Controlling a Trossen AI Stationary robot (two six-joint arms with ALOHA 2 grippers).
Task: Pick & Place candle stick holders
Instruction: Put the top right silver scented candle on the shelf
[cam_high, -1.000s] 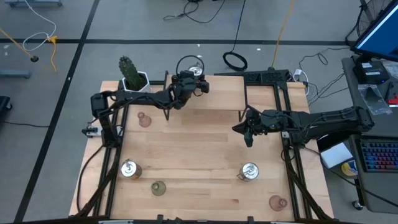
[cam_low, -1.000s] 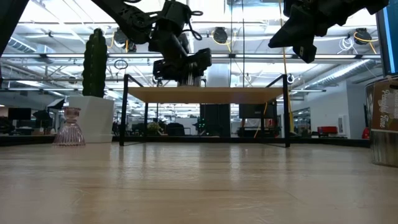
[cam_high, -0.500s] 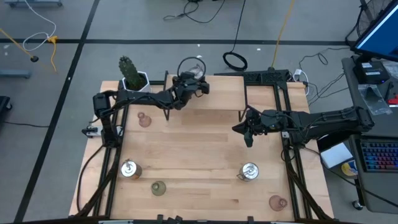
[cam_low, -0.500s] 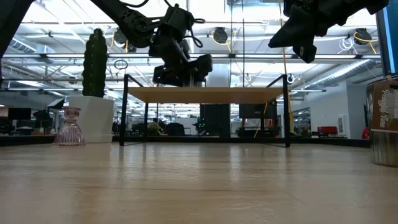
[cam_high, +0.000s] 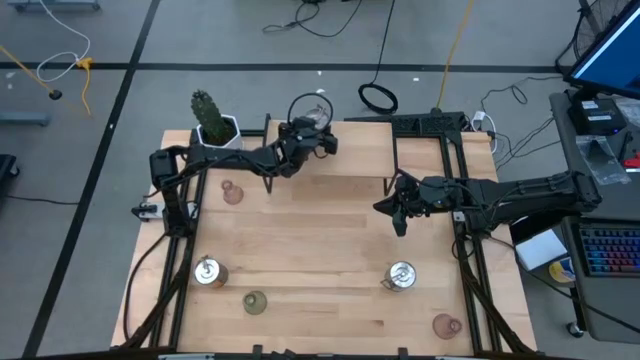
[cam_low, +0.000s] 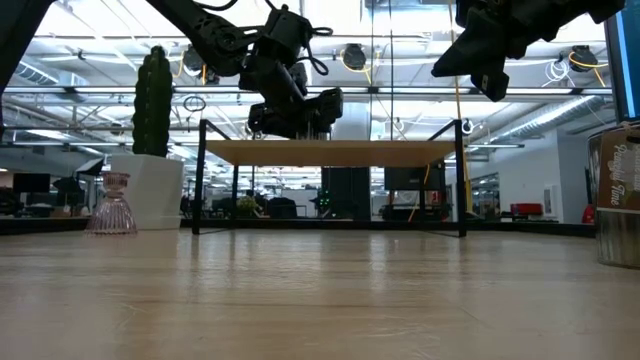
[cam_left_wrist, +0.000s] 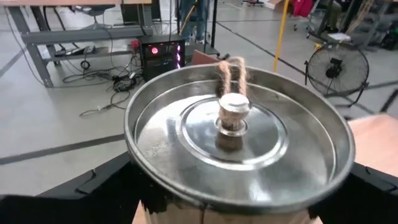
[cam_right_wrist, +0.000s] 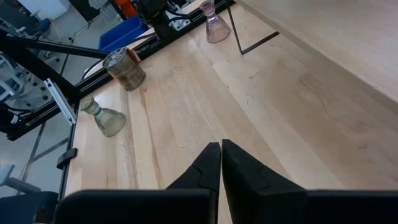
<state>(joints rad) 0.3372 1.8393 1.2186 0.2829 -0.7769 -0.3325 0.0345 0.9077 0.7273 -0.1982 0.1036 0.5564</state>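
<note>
left gripper (cam_high: 318, 131): my jaws stand wide around a silvery holder (cam_left_wrist: 239, 134) on the raised shelf (cam_low: 330, 152), just beside the cactus (cam_high: 208, 112)
risk: the holder sits near the shelf's far edge; brushing it as I withdraw could tip it off
right gripper (cam_high: 399, 222): pinched shut, empty, well apart from the cactus

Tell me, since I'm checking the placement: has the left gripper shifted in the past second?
Yes, slightly. In the high view the left gripper has lowered a little over the silvery holder at the table's far edge.
</note>
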